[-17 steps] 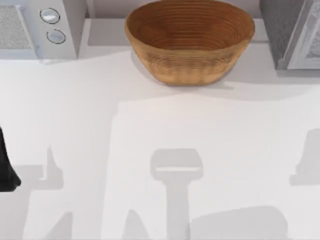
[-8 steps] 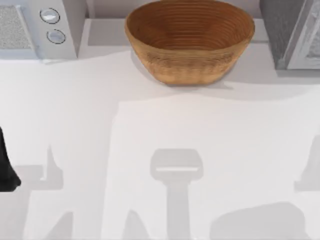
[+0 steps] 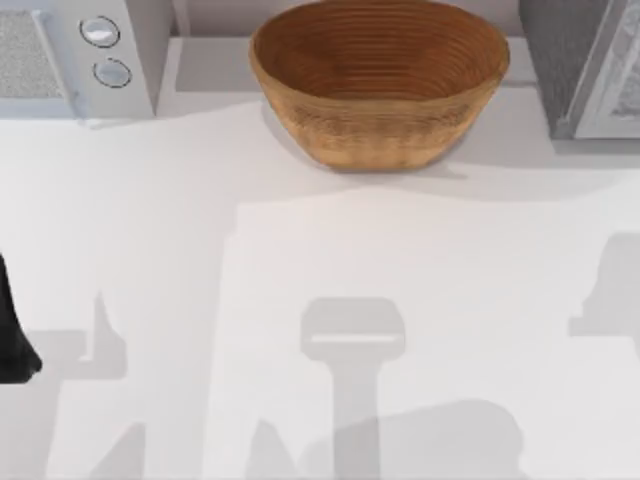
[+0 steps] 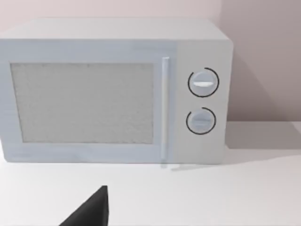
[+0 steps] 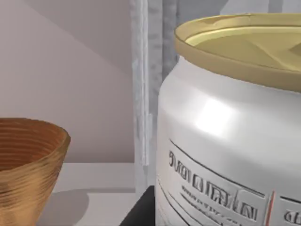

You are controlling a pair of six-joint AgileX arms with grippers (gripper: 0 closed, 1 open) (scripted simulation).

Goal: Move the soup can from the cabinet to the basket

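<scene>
Looming close before the right wrist camera, the soup can (image 5: 225, 141) is held in the right hand in front of the cabinet (image 5: 141, 94); basket (image 3: 380, 80) at upper centre of the desk (image 3: 300, 250); whether the left hand is spread or pinching, I cannot tell.

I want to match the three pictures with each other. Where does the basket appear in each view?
Top view: the basket stands at the far edge of the table, about the middle, between the white box with two knobs and the cabinet.
Left wrist view: not in this picture.
Right wrist view: its rim and wall are at the picture's edge, with the soup can close to the camera.
Shared landmark: the cabinet's pale frame.
</scene>
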